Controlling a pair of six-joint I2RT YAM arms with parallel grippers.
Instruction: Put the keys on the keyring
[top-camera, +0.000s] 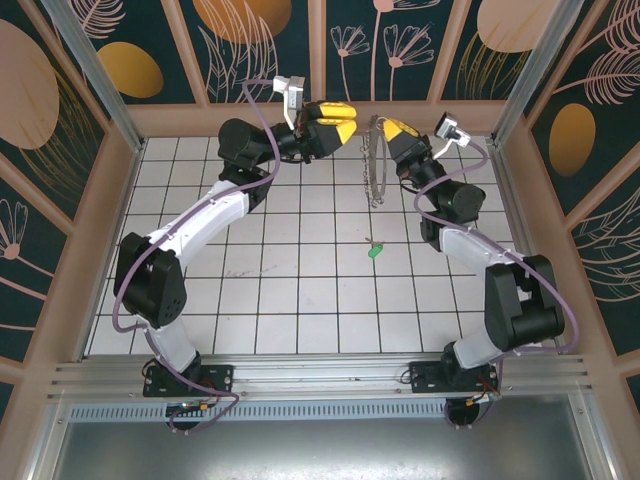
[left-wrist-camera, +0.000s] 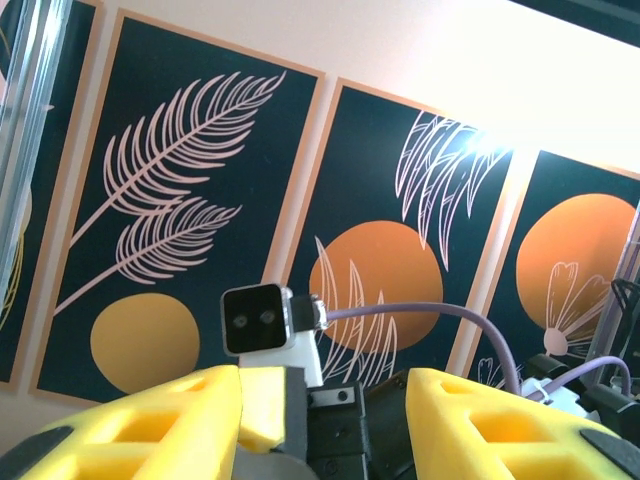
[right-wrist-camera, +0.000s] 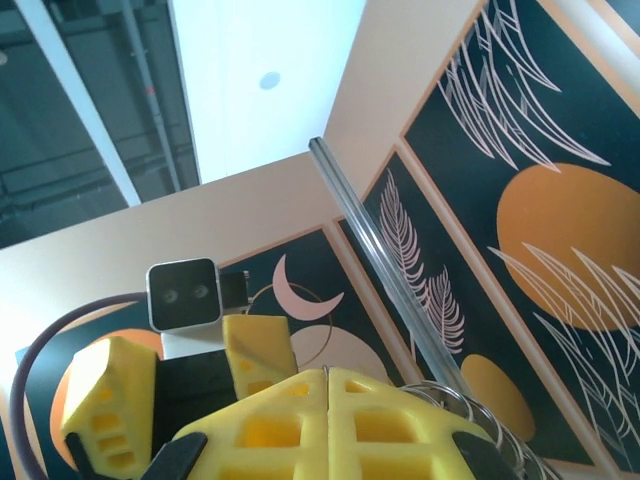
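The right gripper (top-camera: 393, 130) is pinching the big thin grey bumpy metal keyring (top-camera: 377, 165), jaws closed on it, and it's dangling over the white tiled table (top-camera: 300, 290). The left gripper (top-camera: 338, 120) is hanging open just beside it. The tiny dark metal key (top-camera: 375, 250) with the bright green head is lying on the tiles, well apart from both.

The two arms are mounted at the near edge of the tiled table (top-camera: 300, 290), the left arm on the left, and both reach to its far side. There the left gripper (top-camera: 350, 120) and the right gripper (top-camera: 386, 126) face each other just before the back wall, near but apart. The keyring (top-camera: 377, 170) hangs down from the right gripper's fingers, between the two grippers. The key (top-camera: 375, 250) lies on the table, nearer than the keyring and almost directly before it, right of centre, left of the right forearm and well apart from both grippers.
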